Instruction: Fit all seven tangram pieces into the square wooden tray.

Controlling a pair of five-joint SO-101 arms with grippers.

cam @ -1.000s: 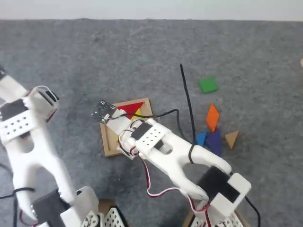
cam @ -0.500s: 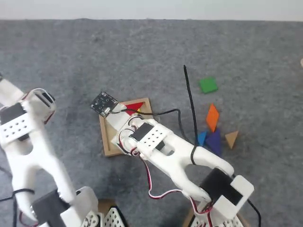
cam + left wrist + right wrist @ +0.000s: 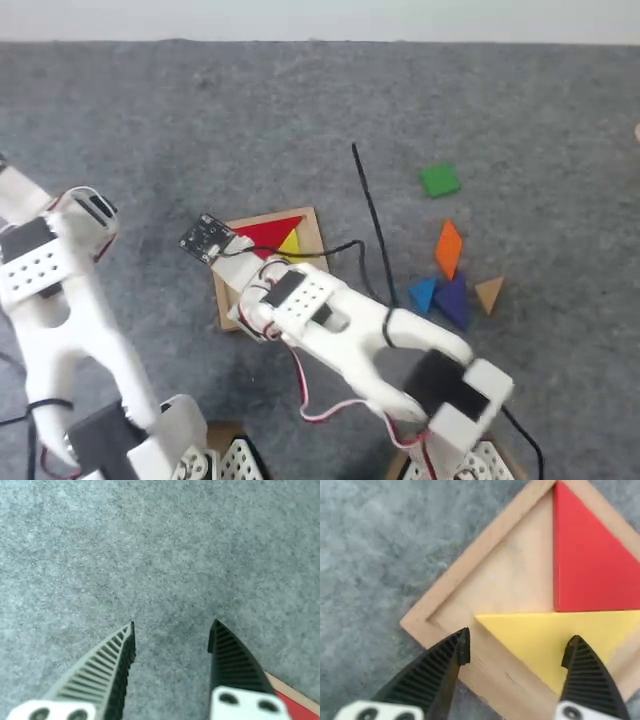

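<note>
Wooden tray [image 3: 510, 580] lies on the grey carpet [image 3: 300, 110], with a red triangle [image 3: 590, 565] and a yellow triangle [image 3: 540, 640] inside it, edge to edge. The right gripper [image 3: 519, 647] hangs wide open over the yellow triangle and holds nothing. The left gripper [image 3: 173, 627] is partly open and empty, over carpet near the tray's corner. A green square [image 3: 440, 180], orange piece [image 3: 450, 247], blue triangle [image 3: 423, 294], purple triangle [image 3: 452, 298] and tan triangle [image 3: 489, 293] lie on the carpet, well apart from the tray.
</note>
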